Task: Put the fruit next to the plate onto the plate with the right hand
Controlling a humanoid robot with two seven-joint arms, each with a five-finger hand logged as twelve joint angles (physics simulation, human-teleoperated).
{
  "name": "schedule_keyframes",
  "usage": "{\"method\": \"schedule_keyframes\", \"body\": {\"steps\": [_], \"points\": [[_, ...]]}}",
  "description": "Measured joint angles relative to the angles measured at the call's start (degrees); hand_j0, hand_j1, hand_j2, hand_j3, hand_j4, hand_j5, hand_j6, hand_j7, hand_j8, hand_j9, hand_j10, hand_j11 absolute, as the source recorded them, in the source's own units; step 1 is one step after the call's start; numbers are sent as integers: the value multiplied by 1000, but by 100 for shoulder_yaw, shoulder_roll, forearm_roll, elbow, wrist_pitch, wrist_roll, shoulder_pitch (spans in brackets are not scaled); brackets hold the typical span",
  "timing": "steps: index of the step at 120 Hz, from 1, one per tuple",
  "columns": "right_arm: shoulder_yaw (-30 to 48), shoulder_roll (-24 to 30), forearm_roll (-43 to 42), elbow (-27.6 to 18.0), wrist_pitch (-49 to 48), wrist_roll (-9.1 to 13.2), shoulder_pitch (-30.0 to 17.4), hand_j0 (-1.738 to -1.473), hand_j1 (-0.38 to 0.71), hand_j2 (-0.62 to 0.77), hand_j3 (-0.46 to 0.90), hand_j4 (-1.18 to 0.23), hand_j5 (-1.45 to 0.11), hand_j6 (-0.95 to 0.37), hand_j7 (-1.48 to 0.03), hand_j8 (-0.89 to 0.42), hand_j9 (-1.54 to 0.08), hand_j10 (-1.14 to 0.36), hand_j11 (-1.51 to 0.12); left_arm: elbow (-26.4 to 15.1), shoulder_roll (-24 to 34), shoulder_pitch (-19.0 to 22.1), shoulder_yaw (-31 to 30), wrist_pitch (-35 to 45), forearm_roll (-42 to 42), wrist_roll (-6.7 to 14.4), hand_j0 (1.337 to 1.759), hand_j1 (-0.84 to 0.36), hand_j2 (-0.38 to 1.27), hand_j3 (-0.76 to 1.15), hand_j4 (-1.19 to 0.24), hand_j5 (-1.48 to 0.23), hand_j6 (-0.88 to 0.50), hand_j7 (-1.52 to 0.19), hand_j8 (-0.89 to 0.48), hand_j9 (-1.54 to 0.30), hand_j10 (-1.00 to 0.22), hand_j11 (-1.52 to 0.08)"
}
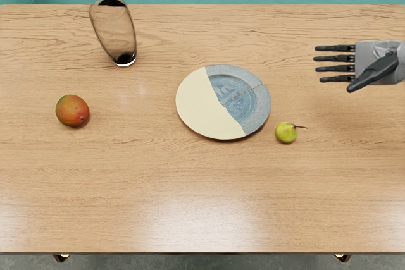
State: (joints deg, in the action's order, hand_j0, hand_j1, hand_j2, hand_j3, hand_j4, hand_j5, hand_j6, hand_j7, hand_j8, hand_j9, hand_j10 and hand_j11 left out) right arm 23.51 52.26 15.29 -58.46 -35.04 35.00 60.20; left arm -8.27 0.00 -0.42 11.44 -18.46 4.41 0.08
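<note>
Right robot hand (pixel 345 66) hovers at right edge, fingers spread wide, holding nothing. Small green pear (pixel 286 132) lies on tabletop (pixel 190 188) just beside plate (pixel 209 109), lower right. Mango (pixel 72 110) far left.

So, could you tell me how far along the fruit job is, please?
Done: nothing yet; the plate holds no fruit. In hand: nothing; the right hand hovers near the picture's right edge, fingers spread and empty. Left: grasp the small green fruit lying beside the plate's lower right rim, lift it and set it on the plate.
</note>
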Motion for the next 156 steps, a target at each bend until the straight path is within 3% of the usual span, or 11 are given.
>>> {"method": "schedule_keyframes", "body": {"steps": [29,50,57,67,81,90,105,131,156], "points": [[-73,-57,-120,-33,0,0,133,-1658,-349,-1,0,0,0,3,0,2,0,2,0,-6,0,-2,14,0,-1,0,1658,325,4,0,-21,-27,-21,-27,-20,-27,-20,-27],[-83,-409,-1344,-117,0,0,448,-1658,-349,-1,0,0,0,2,0,2,0,1,0,-8,0,-2,13,0,-1,0,1658,325,4,0,-21,-27,-20,-27,-20,-27,-20,-27],[-84,-457,-1775,-343,1,0,519,-1658,-349,-1,0,0,0,2,0,1,0,1,0,-8,0,-2,11,0,-1,0,1658,325,4,0,-21,-27,-20,-27,-20,-27,-20,-27],[-88,-430,-2485,-1019,1,0,599,-1658,-349,-1,0,-1,0,1,0,0,0,0,0,-8,0,-2,9,-1,-1,0,1658,325,4,0,-21,-27,-20,-27,-20,-27,-20,-27],[-97,25,-3144,-2034,2,0,631,-1658,-349,-1,0,-1,0,-1,0,-1,0,-1,0,-8,0,-2,8,0,-1,0,1658,325,4,0,-20,-27,-20,-27,-20,-27,-20,-27],[-185,223,-3453,-2431,4,0,640,-1658,-349,0,0,-2,0,-2,0,-2,0,-1,0,-8,0,-2,11,-1,-1,0,1658,325,4,0,-21,-27,-20,-27,-20,-27,-20,-27],[-323,295,-3861,-2698,459,0,716,-1658,-349,0,0,-3,0,-3,0,-3,0,-2,0,-8,0,-4,16,0,-1,0,1658,325,4,0,-21,-27,-21,-27,-20,-27,-20,-27],[-898,-196,-4897,-2935,1665,0,1052,-1658,-349,0,0,-4,-1,-5,0,-4,0,-3,0,-9,0,-10,26,-1,-1,0,1658,325,4,0,-20,-26,-20,-26,-20,-26,-20,-26],[-1006,-419,-6000,-3310,2573,0,750,-1658,-349,1,0,-4,-1,-6,0,-4,0,-3,0,-10,0,-11,29,-1,-1,0,1658,325,4,0,-20,-26,-20,-26,-20,-26,-20,-26]]}}
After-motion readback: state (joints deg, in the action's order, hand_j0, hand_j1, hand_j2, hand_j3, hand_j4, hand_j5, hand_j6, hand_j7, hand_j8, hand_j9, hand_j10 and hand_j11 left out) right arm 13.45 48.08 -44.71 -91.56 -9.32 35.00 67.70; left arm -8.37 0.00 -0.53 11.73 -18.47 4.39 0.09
